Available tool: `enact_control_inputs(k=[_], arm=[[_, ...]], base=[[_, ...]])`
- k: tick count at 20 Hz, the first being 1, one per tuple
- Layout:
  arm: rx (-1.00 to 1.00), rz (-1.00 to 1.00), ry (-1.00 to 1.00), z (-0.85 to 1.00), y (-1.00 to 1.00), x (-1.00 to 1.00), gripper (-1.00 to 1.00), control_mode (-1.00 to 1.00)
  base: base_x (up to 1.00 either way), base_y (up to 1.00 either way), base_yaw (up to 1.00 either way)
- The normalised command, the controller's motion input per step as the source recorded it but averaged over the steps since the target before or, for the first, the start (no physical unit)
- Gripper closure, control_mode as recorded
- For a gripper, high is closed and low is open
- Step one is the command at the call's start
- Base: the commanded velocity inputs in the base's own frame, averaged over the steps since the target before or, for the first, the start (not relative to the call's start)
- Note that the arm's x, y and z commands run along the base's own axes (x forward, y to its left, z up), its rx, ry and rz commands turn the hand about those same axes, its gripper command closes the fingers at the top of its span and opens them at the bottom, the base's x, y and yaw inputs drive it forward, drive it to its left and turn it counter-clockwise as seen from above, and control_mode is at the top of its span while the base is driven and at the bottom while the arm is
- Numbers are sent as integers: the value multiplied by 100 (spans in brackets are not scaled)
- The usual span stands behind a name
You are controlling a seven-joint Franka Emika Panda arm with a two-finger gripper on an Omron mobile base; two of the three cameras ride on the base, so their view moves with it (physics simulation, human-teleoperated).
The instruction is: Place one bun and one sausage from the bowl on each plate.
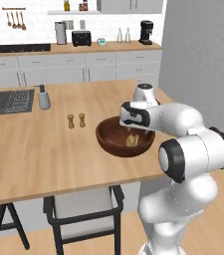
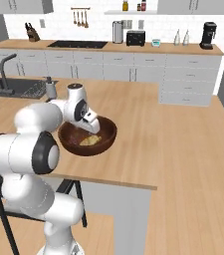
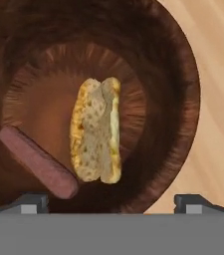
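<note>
The gripper (image 3: 111, 201), jaws spread wide and empty, hangs over the wooden bowl (image 1: 108, 139) near the tabletop's (image 1: 44, 154) front edge, where a bun (image 3: 97, 130) lies beside a sausage (image 3: 36, 161), so picking looks underway: next, lower and straddle the bun.
</note>
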Motion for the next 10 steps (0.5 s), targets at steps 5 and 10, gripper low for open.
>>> enact_control_inputs(k=[5, 10], arm=[[0, 0, 14, -50, 0, 44, -100, -100], [0, 0, 3, -56, 0, 20, -100, -100]], base=[[0, 0, 0], [0, 0, 0]])
